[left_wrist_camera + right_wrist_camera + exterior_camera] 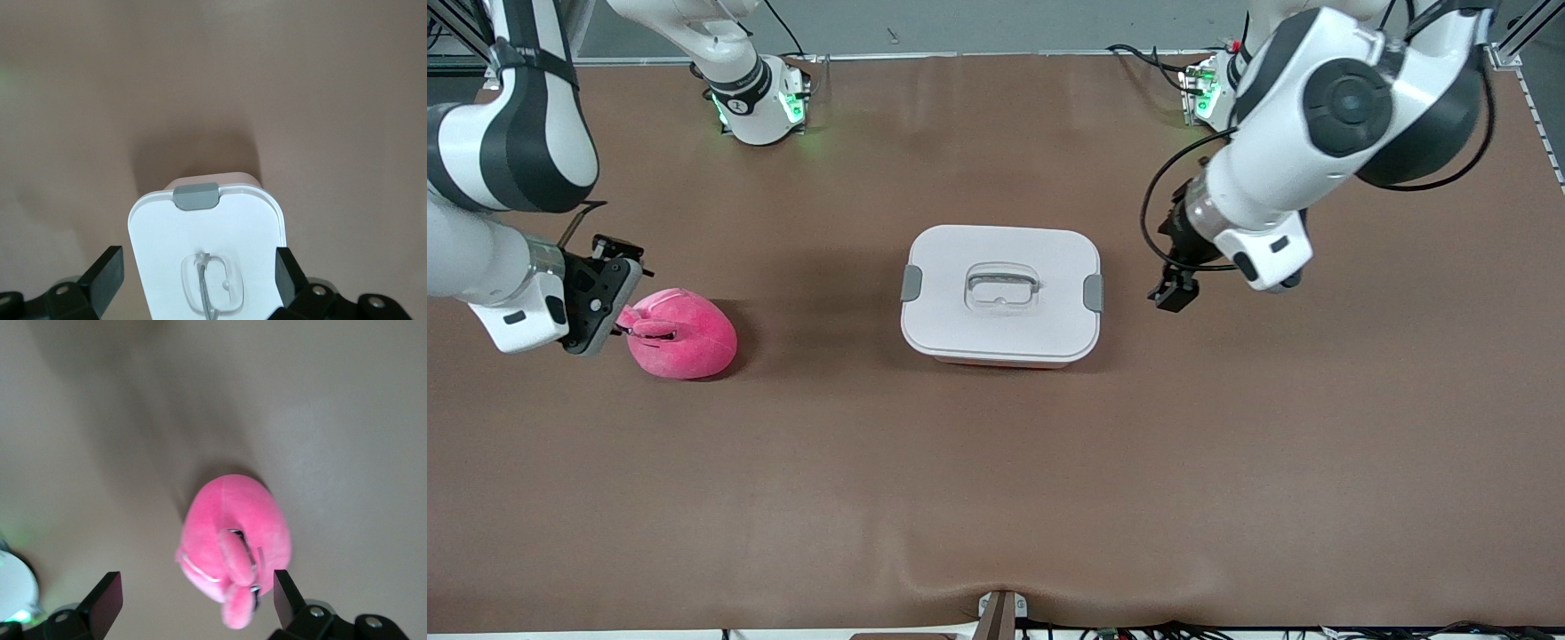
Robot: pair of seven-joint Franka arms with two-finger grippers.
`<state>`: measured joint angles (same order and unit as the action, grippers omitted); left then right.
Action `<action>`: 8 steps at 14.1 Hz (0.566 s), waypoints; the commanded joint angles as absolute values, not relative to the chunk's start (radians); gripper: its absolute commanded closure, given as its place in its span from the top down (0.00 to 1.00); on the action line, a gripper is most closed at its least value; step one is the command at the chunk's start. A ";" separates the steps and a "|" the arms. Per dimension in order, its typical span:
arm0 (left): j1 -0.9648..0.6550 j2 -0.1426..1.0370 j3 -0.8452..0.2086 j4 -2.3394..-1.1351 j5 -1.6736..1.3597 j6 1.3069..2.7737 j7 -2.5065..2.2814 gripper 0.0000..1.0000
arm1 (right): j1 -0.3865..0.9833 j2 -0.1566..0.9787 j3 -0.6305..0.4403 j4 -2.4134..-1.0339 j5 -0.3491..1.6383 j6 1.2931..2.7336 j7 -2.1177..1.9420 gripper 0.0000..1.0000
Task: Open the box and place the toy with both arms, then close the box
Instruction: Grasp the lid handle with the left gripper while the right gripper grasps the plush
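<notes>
The box stands closed in the middle of the table, its white lid held by two grey side clips and carrying a clear recessed handle. My left gripper hangs open just off the box's end toward the left arm's side. Its wrist view looks along the lid to the grey clip, with the fingers wide apart and empty. The pink plush toy lies toward the right arm's end of the table. My right gripper is open well above the toy, not gripping it.
A brown mat covers the whole table. The two arm bases with green lights stand at the table's edge farthest from the front camera. A small bracket sits at the nearest edge.
</notes>
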<state>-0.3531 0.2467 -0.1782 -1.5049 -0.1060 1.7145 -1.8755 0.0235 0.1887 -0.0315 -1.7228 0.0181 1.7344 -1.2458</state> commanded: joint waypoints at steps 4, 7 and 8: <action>-0.456 0.302 -0.175 -1.482 -0.058 1.772 -2.065 1.00 | -0.035 0.268 -0.020 -1.744 0.021 1.822 -1.609 1.00; -0.497 0.327 -0.175 -1.482 -0.045 1.801 -2.118 1.00 | -0.063 0.267 -0.018 -1.807 0.044 1.851 -1.617 1.00; -0.512 0.340 -0.175 -1.482 -0.029 1.815 -2.147 1.00 | -0.063 0.265 -0.018 -1.821 0.057 1.858 -1.621 1.00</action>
